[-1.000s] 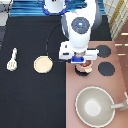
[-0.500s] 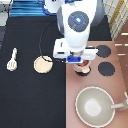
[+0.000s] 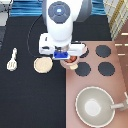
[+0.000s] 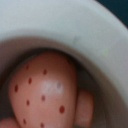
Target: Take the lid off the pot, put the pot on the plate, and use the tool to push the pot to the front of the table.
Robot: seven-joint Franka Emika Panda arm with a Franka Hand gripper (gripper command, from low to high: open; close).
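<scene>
My gripper (image 3: 69, 59) holds the pink pot well above the stove's left edge and hides most of it. Only the pot's open top, with something red in it, and its handle show below the hand. In the wrist view a pink, red-dotted rounded top (image 4: 44, 95) with a small side tab (image 4: 85, 108) fills the picture inside a pale curved rim. This is something inside the open pot, not the lid. The cream plate (image 3: 42, 64) lies on the black table (image 3: 30, 100) just left of the gripper. The pale spatula (image 3: 12, 59) rests at the far left.
The pinkish-brown stove panel (image 3: 117, 85) takes up the exterior view's right, with black burners (image 3: 106, 68) beside the gripper. A large grey-beige pan (image 3: 95, 106) with a long handle sits at the bottom right.
The arm and gripper have shifted toward the exterior view's left, closer to the plate. The plate, spatula and pan have not moved.
</scene>
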